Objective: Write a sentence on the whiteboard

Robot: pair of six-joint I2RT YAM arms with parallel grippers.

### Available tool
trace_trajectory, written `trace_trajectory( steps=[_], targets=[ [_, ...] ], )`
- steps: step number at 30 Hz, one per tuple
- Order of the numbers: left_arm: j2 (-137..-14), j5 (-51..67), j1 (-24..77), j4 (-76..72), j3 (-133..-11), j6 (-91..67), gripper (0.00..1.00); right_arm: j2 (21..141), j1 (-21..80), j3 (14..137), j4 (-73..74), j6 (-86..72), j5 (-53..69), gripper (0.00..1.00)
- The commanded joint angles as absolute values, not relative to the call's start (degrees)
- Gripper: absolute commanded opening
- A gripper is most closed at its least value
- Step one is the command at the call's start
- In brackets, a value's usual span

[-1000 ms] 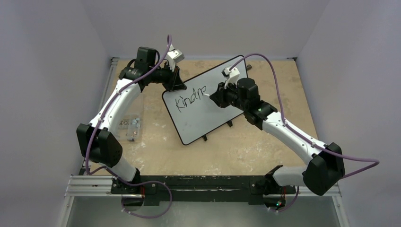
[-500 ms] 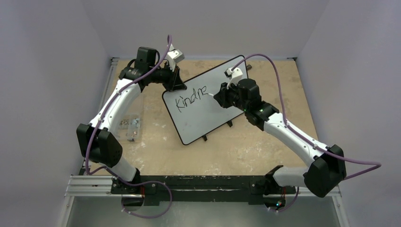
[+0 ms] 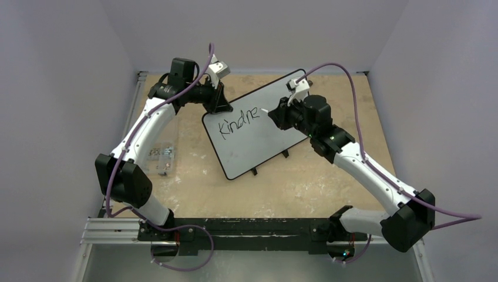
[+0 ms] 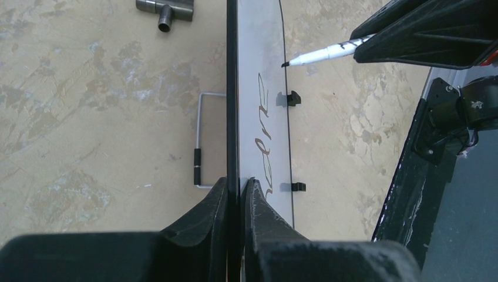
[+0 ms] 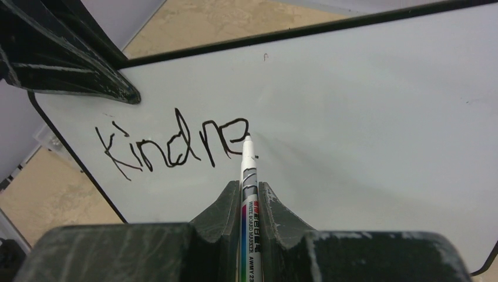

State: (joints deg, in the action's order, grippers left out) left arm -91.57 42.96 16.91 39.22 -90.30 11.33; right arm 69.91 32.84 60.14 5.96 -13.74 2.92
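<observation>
The whiteboard (image 3: 252, 150) stands tilted at the table's middle, propped on small black feet. My left gripper (image 3: 220, 106) is shut on its far left rim, and the left wrist view shows the rim edge-on between the jaws of that gripper (image 4: 238, 182). Black letters of the sentence (image 3: 238, 120) read "Kindne" (image 5: 170, 144). My right gripper (image 5: 244, 185) is shut on a white marker (image 5: 247, 170). The marker's tip is lifted off the board just right of the last letter, and the marker (image 4: 320, 54) also shows in the left wrist view.
A clear box of small metal parts (image 3: 160, 154) lies on the table at the left. Behind the board are a wire stand (image 4: 201, 141) and a grey metal piece (image 4: 166, 7). Grey walls close in the table on three sides.
My right gripper has moved right and away along the board with the marker, and the last letter has been finished. The left arm and the board have not moved.
</observation>
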Motion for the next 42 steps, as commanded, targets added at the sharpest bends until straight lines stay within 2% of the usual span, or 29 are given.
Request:
trace_trajectory(
  steps=[1,25,42],
  targets=[
    [-92.8,39.2,18.1,41.7,-90.7,17.9,0.00,68.2,32.0,63.1,3.5,-15.3,1.7,0.00],
    [-93.0,40.2,18.1,41.3,-90.8,17.2,0.00,73.7,30.2,65.7,1.5,-15.8,0.3,0.00],
    [-93.2,41.0,18.1,41.4,-91.2,16.6,0.00,75.9,30.2,62.9,1.3,-16.3,6.9,0.00]
  ],
)
